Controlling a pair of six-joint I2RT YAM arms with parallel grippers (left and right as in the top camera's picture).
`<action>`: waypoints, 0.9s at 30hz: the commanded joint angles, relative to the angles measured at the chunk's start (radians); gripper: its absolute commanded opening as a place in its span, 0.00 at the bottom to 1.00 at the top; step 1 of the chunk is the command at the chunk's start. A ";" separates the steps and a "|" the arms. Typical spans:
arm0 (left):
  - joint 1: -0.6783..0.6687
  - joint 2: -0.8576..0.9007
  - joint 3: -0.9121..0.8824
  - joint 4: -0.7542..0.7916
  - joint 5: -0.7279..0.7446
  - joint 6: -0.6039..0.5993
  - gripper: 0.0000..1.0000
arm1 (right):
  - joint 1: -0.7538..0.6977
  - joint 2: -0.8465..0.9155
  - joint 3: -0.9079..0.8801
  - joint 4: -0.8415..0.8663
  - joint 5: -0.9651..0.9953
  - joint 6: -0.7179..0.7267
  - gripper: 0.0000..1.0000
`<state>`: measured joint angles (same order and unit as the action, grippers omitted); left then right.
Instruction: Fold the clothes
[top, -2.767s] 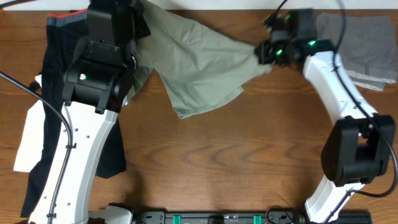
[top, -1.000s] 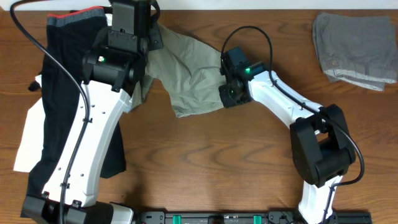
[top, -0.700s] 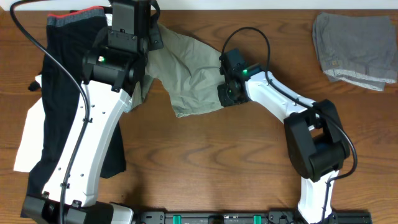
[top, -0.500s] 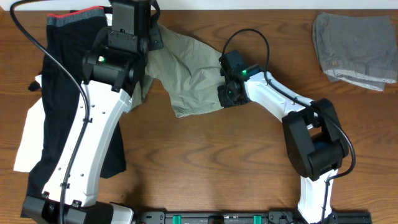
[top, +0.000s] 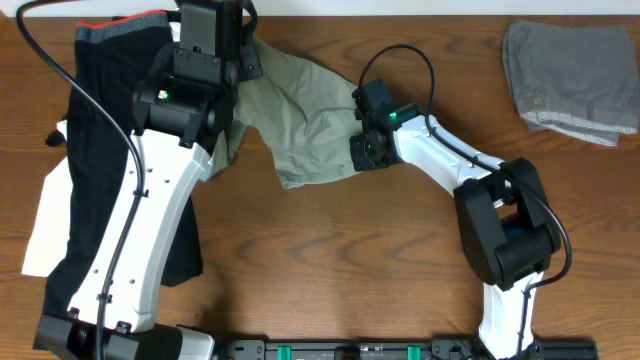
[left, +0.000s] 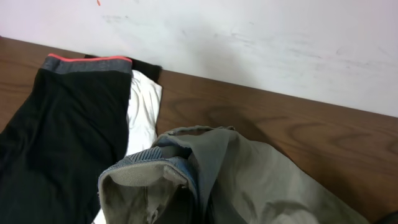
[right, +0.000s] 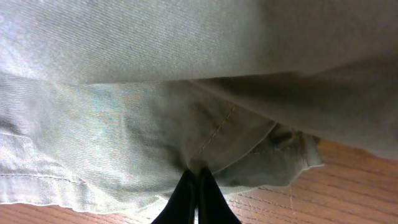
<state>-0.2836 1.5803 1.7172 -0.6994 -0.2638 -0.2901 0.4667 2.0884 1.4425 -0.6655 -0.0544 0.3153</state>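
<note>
the khaki shorts (top: 300, 110) hang from the raised left claw, their lower end at the wooden worktop (top: 350, 260), in the upper middle of the overhead frame, with a black garment (top: 100, 130) and a white cloth (top: 45, 215) at the left and a folded grey garment (top: 570, 70) at the upper right. the left claw (top: 220, 40) sits at their upper-left end, closed on the waistband, which bunches up just under its camera. the right claw (right: 193, 190) has its two dark fingers pressed together, pinching a fold at the shorts' right edge.
</note>
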 joint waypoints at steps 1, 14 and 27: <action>-0.004 -0.007 0.034 0.004 0.001 0.009 0.06 | -0.010 0.019 -0.005 -0.007 -0.027 0.029 0.01; -0.004 -0.007 0.033 0.004 0.002 0.009 0.06 | -0.015 0.019 -0.005 0.000 -0.033 0.082 0.35; -0.004 -0.007 0.033 0.003 0.002 0.009 0.06 | -0.009 0.028 -0.005 0.012 -0.048 0.080 0.33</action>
<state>-0.2836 1.5803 1.7172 -0.6994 -0.2638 -0.2901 0.4522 2.0884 1.4422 -0.6567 -0.0906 0.3832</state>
